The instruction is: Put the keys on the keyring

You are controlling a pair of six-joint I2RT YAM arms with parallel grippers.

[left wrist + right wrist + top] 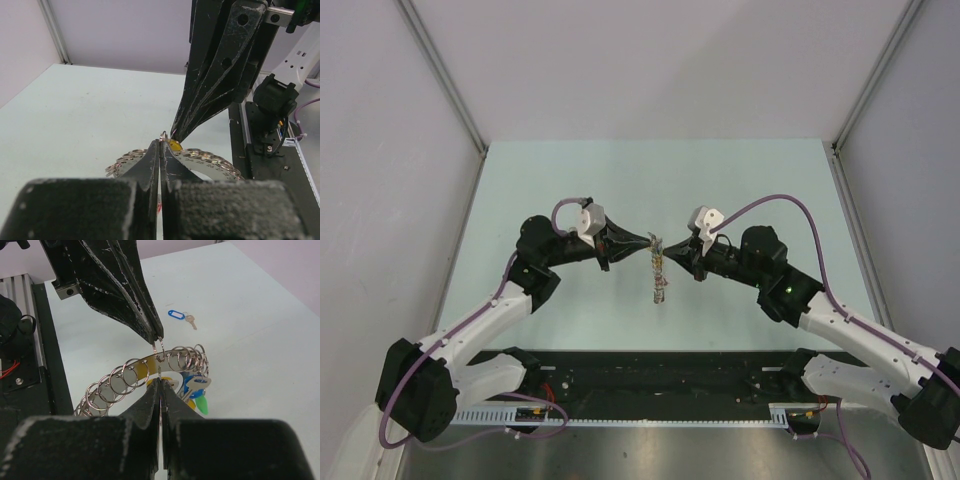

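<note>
The keyring (pixel 122 376), a grey metal band fringed with small split rings, hangs in the air between both grippers. My left gripper (pixel 159 338) is shut on one split ring (pixel 159 348) at the band's top edge. My right gripper (pixel 159 382) is shut on a thin wire loop just under it, with a yellow tag (pixel 170 380) right behind the tips. Blue and green tags (pixel 199 403) and a silver key dangle from the band. A blue-tagged key (pixel 177 315) lies alone on the table beyond. From above, the keyring (pixel 659 280) hangs between the left gripper (pixel 649 244) and right gripper (pixel 668 258).
A black rail with cabling (pixel 650 376) runs along the near table edge between the arm bases. Grey walls (pixel 440 70) enclose the pale green tabletop (pixel 650 180) on three sides. The right arm's base (pixel 272 107) stands well to the right of the keyring in the left wrist view.
</note>
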